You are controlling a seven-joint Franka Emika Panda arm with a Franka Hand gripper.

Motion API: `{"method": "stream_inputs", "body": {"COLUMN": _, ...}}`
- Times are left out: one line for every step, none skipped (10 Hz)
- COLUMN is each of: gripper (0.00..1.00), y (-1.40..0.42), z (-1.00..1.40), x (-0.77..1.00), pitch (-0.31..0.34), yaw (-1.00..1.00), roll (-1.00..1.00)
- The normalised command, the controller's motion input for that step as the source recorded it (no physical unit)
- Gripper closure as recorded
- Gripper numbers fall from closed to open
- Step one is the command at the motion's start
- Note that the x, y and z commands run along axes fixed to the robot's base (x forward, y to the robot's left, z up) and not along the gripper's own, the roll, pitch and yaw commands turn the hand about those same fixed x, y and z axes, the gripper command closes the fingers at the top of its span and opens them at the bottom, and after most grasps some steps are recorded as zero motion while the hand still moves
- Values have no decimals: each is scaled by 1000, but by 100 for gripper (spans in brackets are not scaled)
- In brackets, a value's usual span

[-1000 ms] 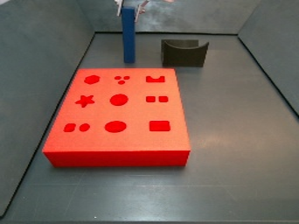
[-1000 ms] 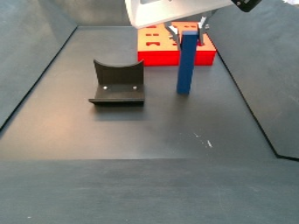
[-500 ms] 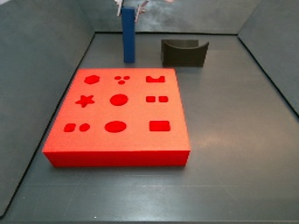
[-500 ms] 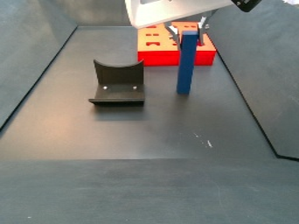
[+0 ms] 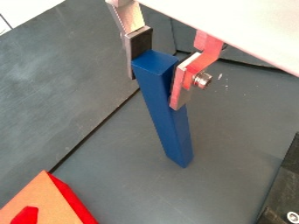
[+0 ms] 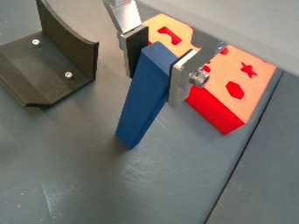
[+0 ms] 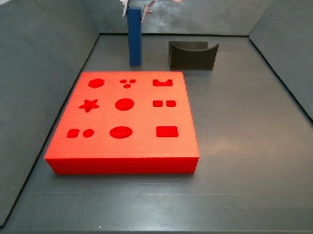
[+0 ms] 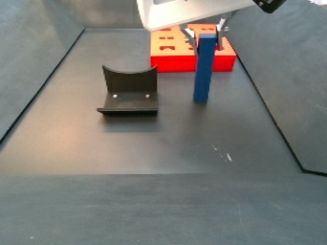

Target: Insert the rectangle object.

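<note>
The rectangle object is a tall blue bar (image 7: pixel 134 41) standing upright with its foot on the grey floor, just beyond the far edge of the red board (image 7: pixel 123 119). My gripper (image 7: pixel 135 11) sits over the bar's top end. In both wrist views the gripper (image 5: pixel 162 66) (image 6: pixel 156 63) has its two pads pressed against opposite faces of the bar (image 5: pixel 163 114) (image 6: pixel 146 101), so it is shut on it. In a side view the bar (image 8: pixel 204 72) stands in front of the board (image 8: pixel 173 59), with the gripper (image 8: pixel 205 33) at its top.
The red board carries several shaped holes, including a rectangular one (image 7: pixel 169 132) at its near right corner. A dark grey block with a curved notch (image 7: pixel 193 55) (image 8: pixel 128 91) stands on the floor to one side of the bar. Grey walls enclose the floor.
</note>
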Motion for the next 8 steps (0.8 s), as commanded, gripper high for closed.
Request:
{"method": "stream_inputs", "body": {"gripper": 100, "y": 0, "z": 0, "x": 0, "pitch": 0, "yaw": 0, "roll": -9}}
{"method": "stream_inputs", "body": {"gripper": 100, "y": 0, "z": 0, "x": 0, "pitch": 0, "yaw": 0, "roll": -7}}
{"method": "stream_inputs", "body": {"gripper": 100, "y": -391, "z": -103, "x": 234, "pitch": 10, "yaw": 0, "roll": 0}}
{"method": "stream_inputs", "body": {"gripper": 100, "y": -306, "z": 663, "x": 551, "pitch": 43, "yaw": 497, "roll": 141}}
{"method": "stream_inputs", "body": {"gripper": 100, "y": -234, "z": 886, "x": 49, "pitch": 0, "yaw": 680, "roll": 0}}
{"method": "stream_inputs", "body": {"gripper": 100, "y": -246, "z": 789, "x": 114, "pitch": 4, "yaw": 520, "roll": -157}}
{"method": "stream_inputs", "body": {"gripper": 100, "y": -806, "z": 466, "x": 809, "pitch": 44, "yaw": 0, "roll": -14}}
{"method": "stream_inputs", "body": {"gripper": 100, "y": -700, "z": 0, "x": 514, "pitch": -79, "yaw": -280, "roll": 31}}
